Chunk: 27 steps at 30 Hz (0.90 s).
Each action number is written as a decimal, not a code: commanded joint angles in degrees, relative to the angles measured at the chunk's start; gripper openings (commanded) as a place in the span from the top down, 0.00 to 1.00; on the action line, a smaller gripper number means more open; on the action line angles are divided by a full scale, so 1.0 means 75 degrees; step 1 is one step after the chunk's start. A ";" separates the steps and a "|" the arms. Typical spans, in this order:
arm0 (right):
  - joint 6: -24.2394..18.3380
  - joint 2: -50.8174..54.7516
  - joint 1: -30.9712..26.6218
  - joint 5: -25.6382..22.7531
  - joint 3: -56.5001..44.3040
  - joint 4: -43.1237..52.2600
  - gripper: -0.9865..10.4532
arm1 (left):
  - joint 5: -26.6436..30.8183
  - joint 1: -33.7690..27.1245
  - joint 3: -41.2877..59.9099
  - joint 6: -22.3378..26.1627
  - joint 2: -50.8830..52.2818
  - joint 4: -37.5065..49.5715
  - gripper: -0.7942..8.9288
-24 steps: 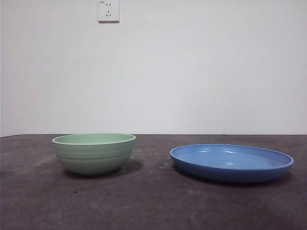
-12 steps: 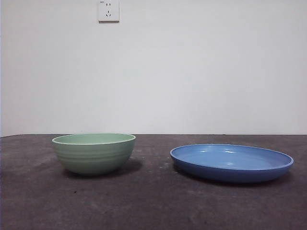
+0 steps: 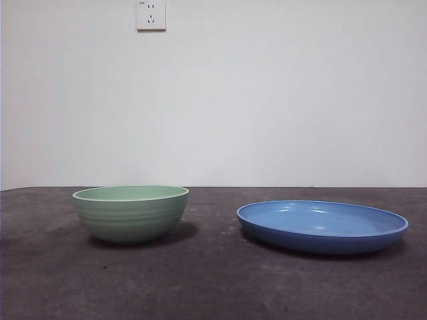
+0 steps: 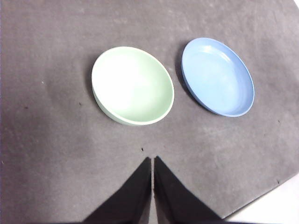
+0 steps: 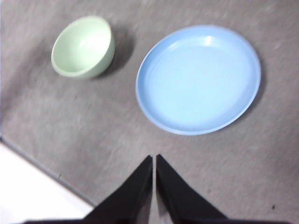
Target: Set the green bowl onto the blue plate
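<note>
The green bowl (image 3: 131,213) stands upright on the dark mat, left of the blue plate (image 3: 322,226), with a gap between them. Both are empty. From high above, the left wrist view shows the green bowl (image 4: 132,85) and the blue plate (image 4: 217,76) side by side, with my left gripper (image 4: 153,161) shut and well clear of the bowl. In the right wrist view, slightly blurred, the blue plate (image 5: 198,78) lies large and the green bowl (image 5: 84,46) smaller to its left; my right gripper (image 5: 154,158) is shut, hanging above the mat short of the plate. Neither arm shows in the front view.
A dark grey mat (image 3: 213,287) covers the table. Its edge, with white surface beyond, shows in both wrist views (image 4: 271,212) (image 5: 32,186). A white wall with a socket (image 3: 151,15) stands behind the table.
</note>
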<state>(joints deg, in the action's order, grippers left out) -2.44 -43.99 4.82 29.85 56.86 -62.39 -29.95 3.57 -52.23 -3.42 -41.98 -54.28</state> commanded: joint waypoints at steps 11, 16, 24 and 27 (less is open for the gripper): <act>-0.0128 -0.0058 0.0210 0.0020 0.0163 0.0023 0.81 | -0.0017 0.0085 -0.0157 0.0154 -0.0044 0.0000 0.73; -0.0012 -0.0058 0.0210 0.0020 0.0163 0.0026 0.58 | -0.0017 0.0085 -0.0157 0.0105 -0.0047 -0.0015 0.50; 0.0009 -0.0058 0.0210 0.0020 0.0163 0.0026 0.58 | -0.0017 0.0093 -0.0157 -0.0009 -0.0119 0.0067 0.50; 0.0015 -0.0058 0.0210 0.0020 0.0163 0.0026 0.58 | -0.0015 0.0131 -0.0163 -0.0076 -0.0242 0.0216 0.50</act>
<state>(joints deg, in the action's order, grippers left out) -2.74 -44.03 6.28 29.85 56.88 -62.54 -29.95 4.38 -52.23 -3.55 -43.27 -53.54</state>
